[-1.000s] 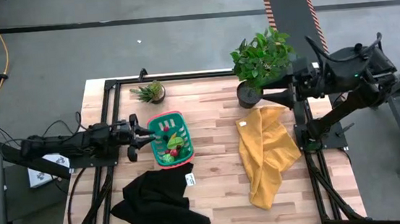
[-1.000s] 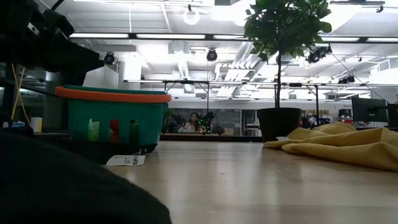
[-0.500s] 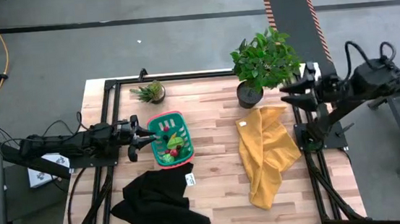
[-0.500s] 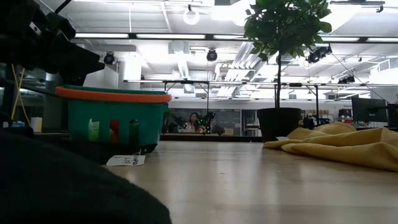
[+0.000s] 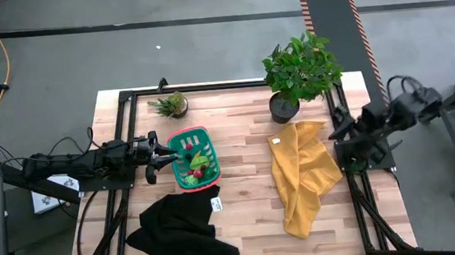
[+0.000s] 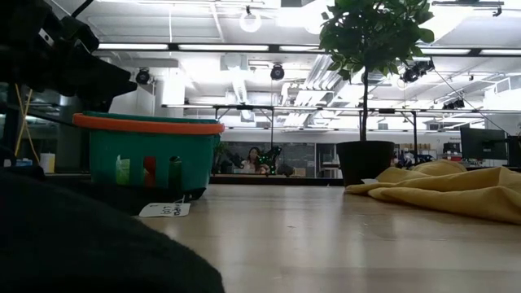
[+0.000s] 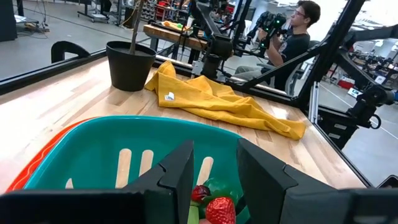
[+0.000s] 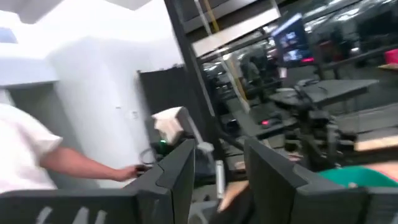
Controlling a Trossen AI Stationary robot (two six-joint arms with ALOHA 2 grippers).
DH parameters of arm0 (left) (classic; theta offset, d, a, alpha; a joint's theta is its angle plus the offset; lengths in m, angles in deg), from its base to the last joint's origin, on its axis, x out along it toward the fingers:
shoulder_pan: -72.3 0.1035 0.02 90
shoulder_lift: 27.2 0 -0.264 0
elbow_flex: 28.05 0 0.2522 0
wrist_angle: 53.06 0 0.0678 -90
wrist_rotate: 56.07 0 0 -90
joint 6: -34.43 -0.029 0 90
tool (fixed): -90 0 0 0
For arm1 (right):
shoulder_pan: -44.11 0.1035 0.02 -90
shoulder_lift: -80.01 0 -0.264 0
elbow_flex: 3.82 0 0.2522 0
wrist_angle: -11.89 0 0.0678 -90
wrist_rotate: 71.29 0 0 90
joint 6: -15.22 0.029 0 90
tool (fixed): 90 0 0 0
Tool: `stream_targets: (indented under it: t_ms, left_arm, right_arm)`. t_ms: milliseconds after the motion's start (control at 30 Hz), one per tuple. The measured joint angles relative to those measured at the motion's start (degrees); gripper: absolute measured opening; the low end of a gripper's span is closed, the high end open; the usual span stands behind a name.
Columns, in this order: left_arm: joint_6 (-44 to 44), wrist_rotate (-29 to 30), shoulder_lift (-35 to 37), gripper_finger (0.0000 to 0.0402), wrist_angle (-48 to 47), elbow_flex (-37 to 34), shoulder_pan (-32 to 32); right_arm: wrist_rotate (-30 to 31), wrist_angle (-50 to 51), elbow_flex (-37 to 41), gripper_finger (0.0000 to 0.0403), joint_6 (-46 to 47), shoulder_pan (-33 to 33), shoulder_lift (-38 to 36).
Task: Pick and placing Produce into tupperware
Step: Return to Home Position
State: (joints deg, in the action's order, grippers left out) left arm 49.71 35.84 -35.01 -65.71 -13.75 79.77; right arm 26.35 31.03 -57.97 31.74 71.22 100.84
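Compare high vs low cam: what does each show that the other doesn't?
High only: right end effector, open, at the table's right edge. Low only: the room behind, with a person far off. Both: the basket holding produce, the left end effector beside it, the yellow cloth, the large potted plant.

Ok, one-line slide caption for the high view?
Produce in the basket, left gripper open beside it, right gripper open at the table's right edge.
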Motion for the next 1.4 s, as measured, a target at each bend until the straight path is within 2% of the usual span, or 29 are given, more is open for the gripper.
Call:
stream_targets:
  t_ms: [200, 467, 700, 933, 1200, 1400]
  left_arm:
    - [0.0, 0.0, 0.0, 0.0111, 0.0, 0.0, 0.0]
    - [0.0, 0.0, 0.0, 0.0111, 0.0, 0.0, 0.0]
    - [0.0, 0.0, 0.0, 0.0111, 0.0, 0.0, 0.0]
    - [0.0, 0.0, 0.0, 0.0111, 0.0, 0.0, 0.0]
    - [0.0, 0.0, 0.0, 0.0111, 0.0, 0.0, 0.0]
    - [0.0, 0.0, 0.0, 0.0111, 0.0, 0.0, 0.0]
  right_arm:
    - [3.5, -5.1, 11.9, 0.013, -2.5, -2.8, -6.8]
    - [3.9, -2.0, 17.2, 0.013, -4.0, -10.7, -12.5]
    - [7.2, -1.0, 21.5, 0.013, -5.6, -17.3, -15.2]
    - [1.5, -9.4, 27.9, 0.013, -3.4, -22.2, -18.7]
    - [-3.4, -8.1, 28.2, 0.013, -3.3, -25.3, -19.4]
    - [-4.3, -6.3, 28.2, 0.013, -3.2, -26.7, -19.4]
